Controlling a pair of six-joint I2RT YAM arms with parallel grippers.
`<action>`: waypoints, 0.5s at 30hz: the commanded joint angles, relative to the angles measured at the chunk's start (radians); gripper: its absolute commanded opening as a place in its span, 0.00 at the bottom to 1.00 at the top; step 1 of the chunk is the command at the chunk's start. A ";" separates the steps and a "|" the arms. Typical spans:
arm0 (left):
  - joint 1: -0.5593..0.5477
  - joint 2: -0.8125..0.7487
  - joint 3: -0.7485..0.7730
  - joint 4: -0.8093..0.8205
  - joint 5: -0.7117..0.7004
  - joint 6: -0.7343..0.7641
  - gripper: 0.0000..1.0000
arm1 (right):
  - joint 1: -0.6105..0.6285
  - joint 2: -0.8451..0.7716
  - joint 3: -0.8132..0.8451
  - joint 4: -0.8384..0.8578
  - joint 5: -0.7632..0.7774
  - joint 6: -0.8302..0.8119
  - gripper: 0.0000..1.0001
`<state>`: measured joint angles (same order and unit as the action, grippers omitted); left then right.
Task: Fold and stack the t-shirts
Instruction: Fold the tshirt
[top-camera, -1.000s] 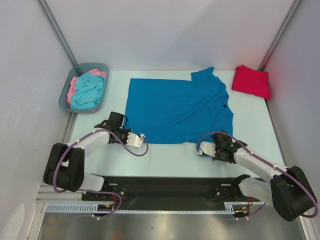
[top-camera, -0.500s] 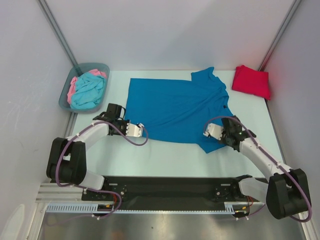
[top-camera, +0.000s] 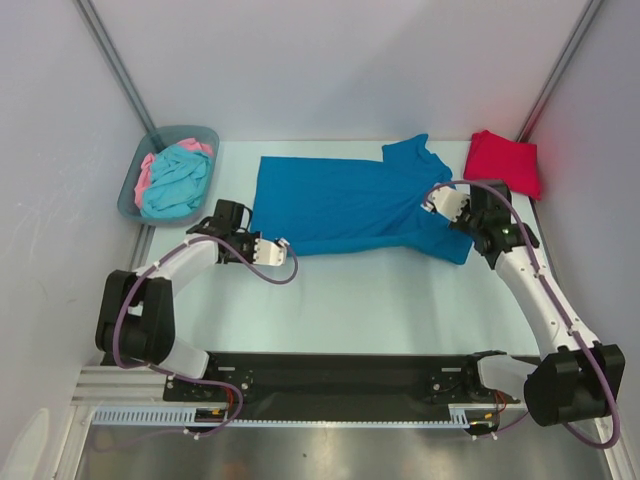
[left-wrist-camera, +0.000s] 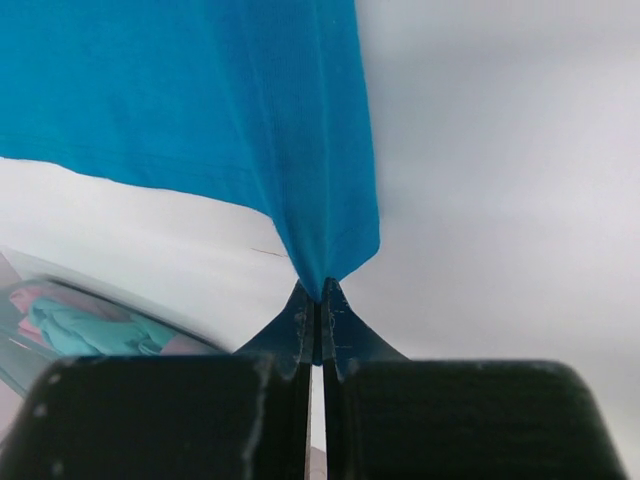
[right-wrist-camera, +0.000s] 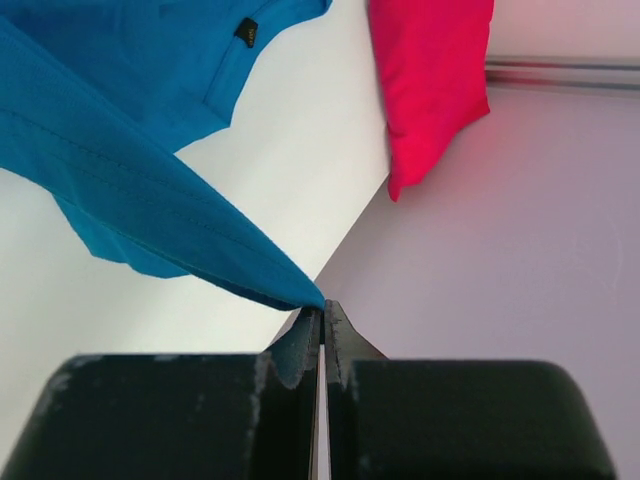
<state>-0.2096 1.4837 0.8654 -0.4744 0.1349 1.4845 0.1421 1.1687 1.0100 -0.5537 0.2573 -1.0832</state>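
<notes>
Across the middle of the overhead frame lay the deep blue t-shirt (top-camera: 350, 205), spread on the table (top-camera: 380, 300), and both of my grippers had hold of it. My left gripper (left-wrist-camera: 320, 300) was pinched tight on the shirt's lower-left corner, fingers pressed together with cloth rising from between them. My right gripper (right-wrist-camera: 322, 318) was closed the same way on an edge of the shirt's right side, which it held raised near the collar end.

I judged myself still straightening this shirt, before its first fold. The near right corner was lifted and held out at the right, while the left end lay flat, so nothing was creased down yet.

At the upper right of the frame sat the red t-shirt (top-camera: 503, 162), already a compact folded packet; I took that one as done and as the place for the stack. At the upper left, the grey-blue bin (top-camera: 135, 190) held the turquoise t-shirt (top-camera: 178, 180) and the pink t-shirt (top-camera: 147, 170), both crumpled and not yet folded.

I counted four shirts: one red folded, one blue in hand, one turquoise and one pink waiting. There was one bin and two grippers, both occupied.
</notes>
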 joint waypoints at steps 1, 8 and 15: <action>0.019 0.006 0.049 -0.001 0.023 0.008 0.00 | -0.007 -0.006 0.064 -0.037 0.002 -0.026 0.00; 0.029 -0.003 0.103 -0.036 0.038 0.025 0.00 | -0.006 0.008 0.214 -0.218 -0.094 0.052 0.00; 0.038 -0.020 0.149 -0.108 0.064 0.066 0.00 | 0.014 0.094 0.328 -0.558 -0.239 0.106 0.00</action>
<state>-0.1864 1.4902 0.9604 -0.5240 0.1493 1.5116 0.1448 1.2343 1.3067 -0.9184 0.1005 -1.0199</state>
